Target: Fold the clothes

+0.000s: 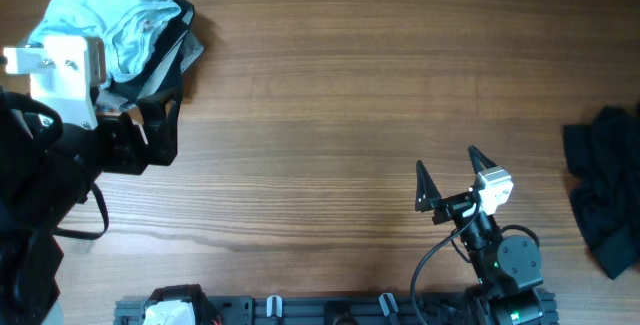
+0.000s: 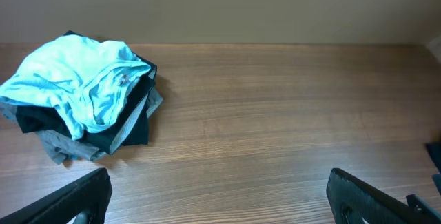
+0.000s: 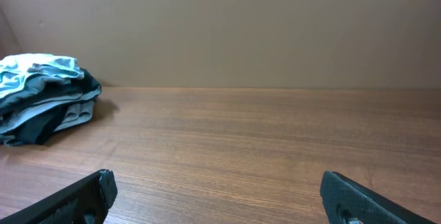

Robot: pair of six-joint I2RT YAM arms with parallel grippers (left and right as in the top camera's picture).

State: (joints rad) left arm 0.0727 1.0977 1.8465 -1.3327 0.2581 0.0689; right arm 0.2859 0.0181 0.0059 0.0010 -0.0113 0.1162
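A pile of clothes (image 1: 125, 35) lies at the table's far left: a light blue garment on top of dark and grey ones. It also shows in the left wrist view (image 2: 83, 93) and at the left of the right wrist view (image 3: 41, 107). A crumpled dark garment (image 1: 605, 185) lies at the right edge. My left gripper (image 1: 152, 125) is open and empty just in front of the pile, its jaws wide over bare wood (image 2: 220, 198). My right gripper (image 1: 447, 161) is open and empty near the front edge, right of centre (image 3: 217, 198).
The wooden table (image 1: 340, 95) stretches between the pile and the dark garment. A black rail with fittings (image 1: 300, 310) runs along the front edge. A plain wall (image 3: 227, 24) stands behind the table.
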